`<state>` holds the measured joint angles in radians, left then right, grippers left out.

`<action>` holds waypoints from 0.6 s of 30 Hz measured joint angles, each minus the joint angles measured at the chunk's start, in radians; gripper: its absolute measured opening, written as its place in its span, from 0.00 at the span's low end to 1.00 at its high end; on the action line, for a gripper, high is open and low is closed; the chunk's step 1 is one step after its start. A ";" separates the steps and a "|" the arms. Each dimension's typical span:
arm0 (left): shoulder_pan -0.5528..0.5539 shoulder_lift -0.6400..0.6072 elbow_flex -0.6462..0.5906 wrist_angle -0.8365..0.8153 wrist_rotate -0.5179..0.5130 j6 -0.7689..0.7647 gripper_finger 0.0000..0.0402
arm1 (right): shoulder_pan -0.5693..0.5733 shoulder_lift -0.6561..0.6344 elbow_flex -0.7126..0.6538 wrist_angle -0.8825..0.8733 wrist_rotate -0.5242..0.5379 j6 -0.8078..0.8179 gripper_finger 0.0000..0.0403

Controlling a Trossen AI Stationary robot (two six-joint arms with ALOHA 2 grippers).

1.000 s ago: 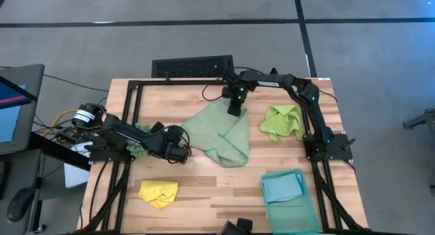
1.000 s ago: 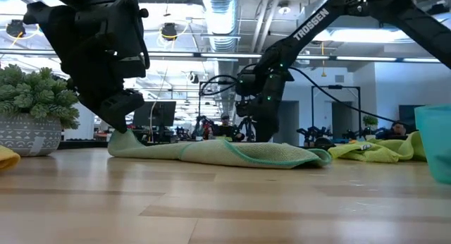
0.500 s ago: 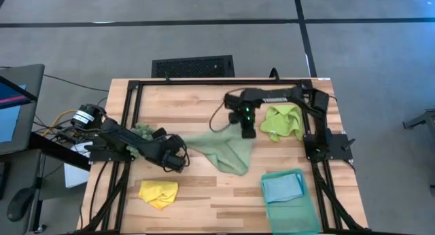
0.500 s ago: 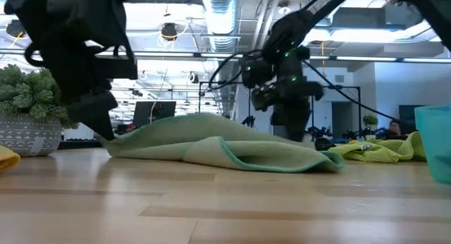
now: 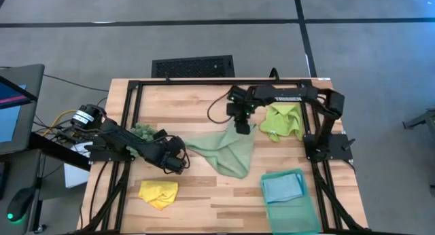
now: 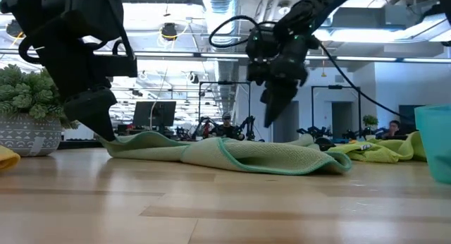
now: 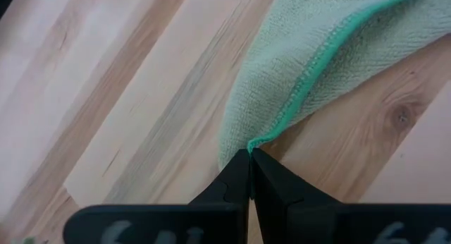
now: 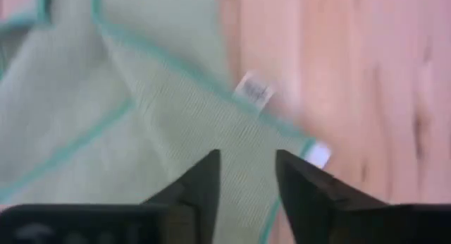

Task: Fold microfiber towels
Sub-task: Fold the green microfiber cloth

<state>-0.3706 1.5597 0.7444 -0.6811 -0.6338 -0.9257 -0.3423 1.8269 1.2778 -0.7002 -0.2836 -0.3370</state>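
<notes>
mid-fold: the left end effector [image 7: 249,154] pinches the sage towel [image 5: 228,150] corner; the right end effector [image 8: 245,166], spread, hovers above it. next: regrasp beneath.

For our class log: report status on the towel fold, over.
Left gripper shut on sage towel corner. Right gripper open above it. Nothing blocking.

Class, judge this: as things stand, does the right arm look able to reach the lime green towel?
Probably yes. The right gripper hangs open just beside the lime green towel, and nothing lies between them on the table.
</notes>
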 joint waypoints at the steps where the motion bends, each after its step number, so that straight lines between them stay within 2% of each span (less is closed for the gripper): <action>1: 0.000 0.000 0.000 0.000 0.000 0.001 0.00 | -0.008 0.014 0.000 0.043 -0.012 0.000 0.46; 6: 0.000 0.000 0.000 0.001 0.000 0.002 0.00 | -0.034 0.111 0.001 0.131 -0.085 -0.042 0.62; 8: 0.000 0.000 0.000 0.002 0.000 0.002 0.00 | -0.035 0.145 -0.002 0.116 -0.157 -0.084 0.65; 10: 0.000 0.000 0.000 0.003 0.000 0.003 0.00 | -0.025 0.173 -0.001 0.125 -0.186 -0.103 0.64; 14: 0.000 0.000 0.000 0.013 0.000 0.025 0.00 | -0.004 0.188 -0.001 0.121 -0.172 -0.132 0.54; 18: 0.000 0.000 0.000 0.023 0.000 0.032 0.00 | 0.016 0.172 -0.001 0.114 -0.110 -0.145 0.32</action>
<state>-0.3710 1.5597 0.7444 -0.6582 -0.6342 -0.8939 -0.3260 1.9987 1.2766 -0.5863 -0.3936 -0.4816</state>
